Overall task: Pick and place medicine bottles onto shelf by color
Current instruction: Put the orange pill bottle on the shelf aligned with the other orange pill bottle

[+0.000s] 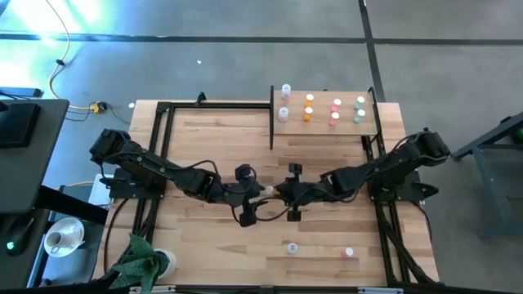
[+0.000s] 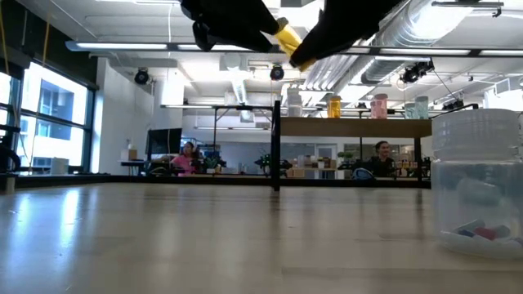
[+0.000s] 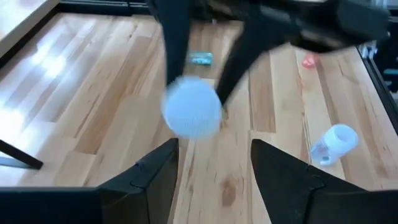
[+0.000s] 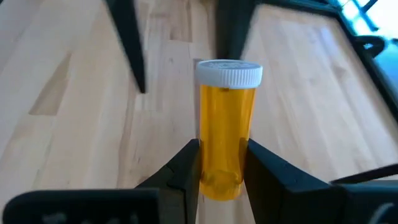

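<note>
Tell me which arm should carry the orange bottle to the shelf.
Right. The right gripper is shut on the orange bottle; the left gripper stands open and empty, and the shelf lies on the right arm's side.

My two arms are matte black, built of chunky jointed segments with thin black cables looping beside them, reaching in from the left and right of the frame. My left gripper point(image 1: 263, 194) and right gripper point(image 1: 279, 193) each end in flat, angular black fingers point(image 4: 186, 171).
</note>
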`<state>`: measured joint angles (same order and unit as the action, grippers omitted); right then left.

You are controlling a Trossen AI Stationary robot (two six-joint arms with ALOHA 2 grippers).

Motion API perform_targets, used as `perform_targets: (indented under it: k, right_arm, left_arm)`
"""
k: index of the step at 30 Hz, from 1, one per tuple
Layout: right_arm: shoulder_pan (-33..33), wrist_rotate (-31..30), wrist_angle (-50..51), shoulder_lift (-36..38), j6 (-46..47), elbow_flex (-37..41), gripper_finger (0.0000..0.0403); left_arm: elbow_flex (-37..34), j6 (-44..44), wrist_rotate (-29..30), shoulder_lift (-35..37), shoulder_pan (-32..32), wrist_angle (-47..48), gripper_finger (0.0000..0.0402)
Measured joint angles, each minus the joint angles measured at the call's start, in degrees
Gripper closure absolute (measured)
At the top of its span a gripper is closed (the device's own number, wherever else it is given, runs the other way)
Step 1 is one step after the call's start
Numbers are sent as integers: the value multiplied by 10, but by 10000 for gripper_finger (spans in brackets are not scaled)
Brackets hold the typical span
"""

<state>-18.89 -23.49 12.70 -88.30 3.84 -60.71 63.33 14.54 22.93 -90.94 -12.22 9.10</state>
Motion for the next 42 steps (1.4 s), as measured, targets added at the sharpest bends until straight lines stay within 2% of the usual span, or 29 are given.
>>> perform_targets:
  k: [8,11,14,17,28,31,42]
  right_arm:
    - [-37,-106,52,48,37,0,312]
    - [-54,-137,63,59,43,0,312]
    - [-67,-155,60,60,38,0,312]
    - [-72,-156,58,60,37,0,312]
    - [-71,-158,37,59,37,0,312]
    - [-71,-155,29,59,39,0,312]
    - [-70,-110,-26,57,48,0,312]
  left_arm:
    - [-9,-17,21,-1,-7,-3,213]
    - [-9,-17,47,-1,-1,-9,213]
    - [-11,-31,47,-1,8,-35,213]
    - [-37,-68,40,-1,14,-107,216]
    - [-163,-154,-114,-1,68,-412,218]
    - [-190,-154,-127,-1,75,-483,218]
    - [-207,-182,-176,-2,62,-564,218]
